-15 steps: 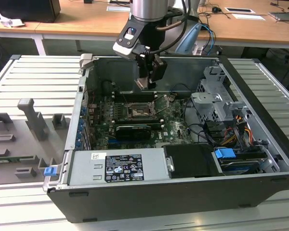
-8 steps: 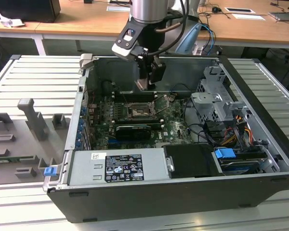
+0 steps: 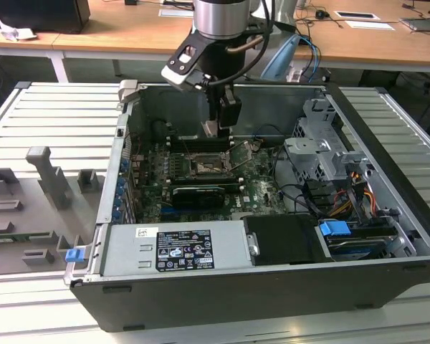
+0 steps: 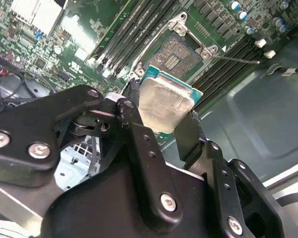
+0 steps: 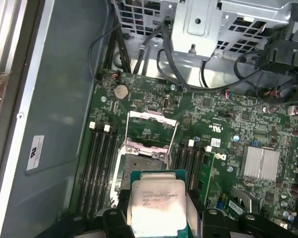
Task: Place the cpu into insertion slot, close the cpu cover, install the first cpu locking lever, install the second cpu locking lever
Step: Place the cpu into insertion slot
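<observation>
My gripper (image 4: 164, 118) is shut on the cpu (image 4: 166, 101), a flat square chip with a silvery top and a pale green edge, pinched by two opposite sides. In the exterior view the gripper (image 3: 224, 122) hangs inside the open computer case, a little above and behind the insertion slot (image 3: 204, 169). In both wrist views the cpu (image 5: 158, 202) is in the air, apart from the slot (image 5: 139, 167), whose contact field (image 4: 176, 57) lies bare. The cpu cover (image 5: 154, 115) stands swung open to the right of the slot in the exterior view. A thin locking lever (image 4: 234, 59) sticks out beside it.
Long black memory slots (image 5: 100, 163) flank the socket on both sides. A grey power supply (image 3: 175, 247) sits at the case front, and a drive cage (image 3: 322, 147) with cables on the exterior view's right. Grey fixtures (image 3: 50, 179) stand on the table at the exterior view's left.
</observation>
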Available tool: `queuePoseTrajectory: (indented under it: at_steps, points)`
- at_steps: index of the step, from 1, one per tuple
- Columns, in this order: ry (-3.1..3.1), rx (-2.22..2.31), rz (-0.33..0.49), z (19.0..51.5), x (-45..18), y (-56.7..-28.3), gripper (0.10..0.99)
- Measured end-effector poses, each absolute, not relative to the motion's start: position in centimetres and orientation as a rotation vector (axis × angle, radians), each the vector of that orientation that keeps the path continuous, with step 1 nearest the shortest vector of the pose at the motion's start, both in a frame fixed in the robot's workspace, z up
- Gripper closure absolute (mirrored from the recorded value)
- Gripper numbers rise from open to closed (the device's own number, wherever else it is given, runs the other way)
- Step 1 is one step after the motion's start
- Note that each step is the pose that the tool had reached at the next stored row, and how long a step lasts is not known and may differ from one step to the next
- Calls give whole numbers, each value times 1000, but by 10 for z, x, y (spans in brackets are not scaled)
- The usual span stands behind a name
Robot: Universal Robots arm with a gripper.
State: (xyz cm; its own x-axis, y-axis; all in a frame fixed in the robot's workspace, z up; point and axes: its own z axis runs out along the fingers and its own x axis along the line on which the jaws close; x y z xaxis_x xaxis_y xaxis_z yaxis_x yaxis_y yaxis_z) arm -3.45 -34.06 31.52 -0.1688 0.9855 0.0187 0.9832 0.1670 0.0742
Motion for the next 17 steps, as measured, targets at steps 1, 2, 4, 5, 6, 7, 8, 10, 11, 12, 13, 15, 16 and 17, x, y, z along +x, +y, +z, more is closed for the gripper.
queuePoseTrajectory:
  at_steps: [1, 2, 4, 5, 6, 7, 8, 10, 11, 12, 13, 15, 16, 17]
  points:
    - [2360, 2019, 106, 315, -35, -341, 561]
    - [2350, 2030, 106, 314, -35, -341, 561]
    - [2337, 2044, 106, 313, -35, -341, 561]
    - [2336, 2045, 106, 311, -35, -341, 561]
    - [2336, 2046, 106, 310, -35, -341, 561]
    - [2336, 2046, 106, 309, -35, -341, 561]
    - [2336, 2046, 106, 308, -35, -341, 561]
    - [2336, 2046, 106, 307, -35, -341, 561]
    - [2336, 2046, 106, 307, -35, -341, 561]
    - [2335, 2047, 106, 306, -35, -341, 561]
    - [2320, 2062, 104, 305, -35, -340, 561]
    - [2254, 2131, 103, 302, -34, -340, 561]
    - [2226, 2159, 102, 300, -34, -340, 561]
    - [2219, 2166, 101, 298, -34, -340, 561]
